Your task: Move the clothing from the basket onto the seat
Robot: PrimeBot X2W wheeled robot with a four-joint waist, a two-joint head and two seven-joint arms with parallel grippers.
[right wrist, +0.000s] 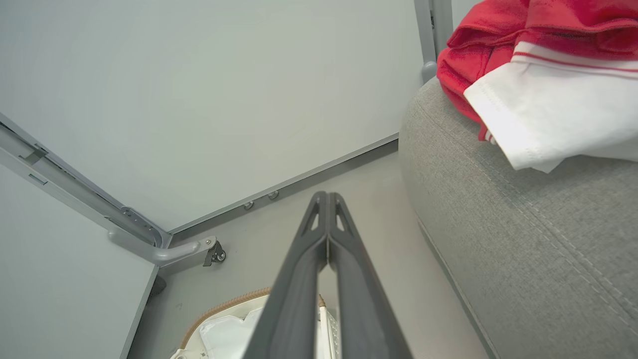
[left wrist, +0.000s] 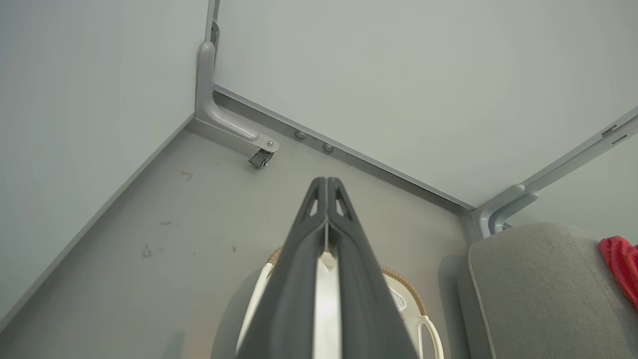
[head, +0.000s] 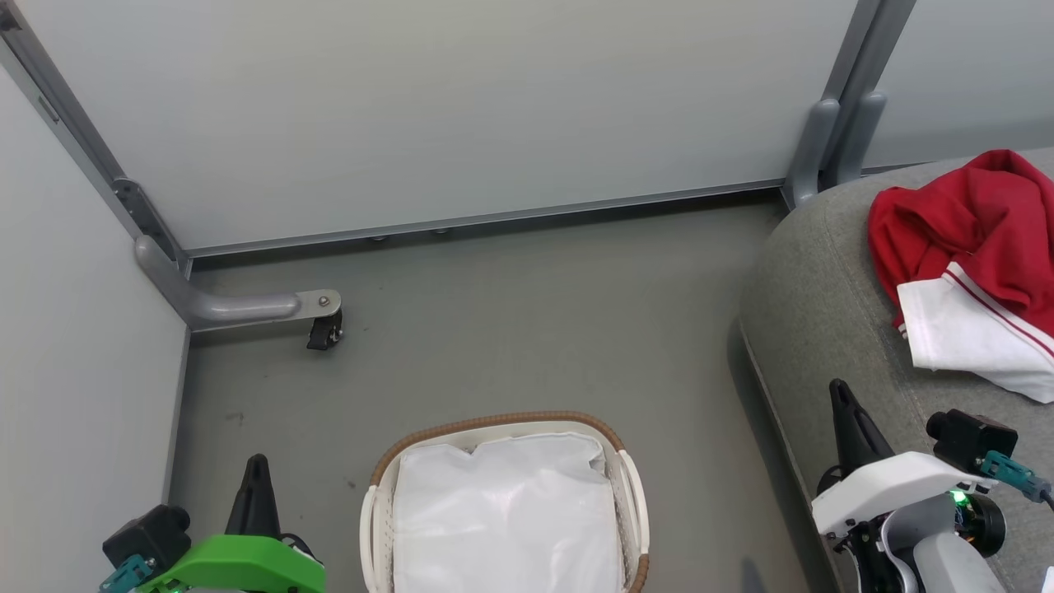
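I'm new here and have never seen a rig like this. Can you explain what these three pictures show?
This is a wheeled robot with two arms. One picture looks down from its head; the other two look along each wrist's dark fingers. The left tool and right tool are both shut and hold nothing. On the floor stands a white basket with its white liner inside. The red and white clothing lies crumpled on the grey seat at the robot's right.

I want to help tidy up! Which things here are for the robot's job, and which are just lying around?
For the job: red clothing, basket, grey seat.
Just there: caster wheel, wall panels, floor.
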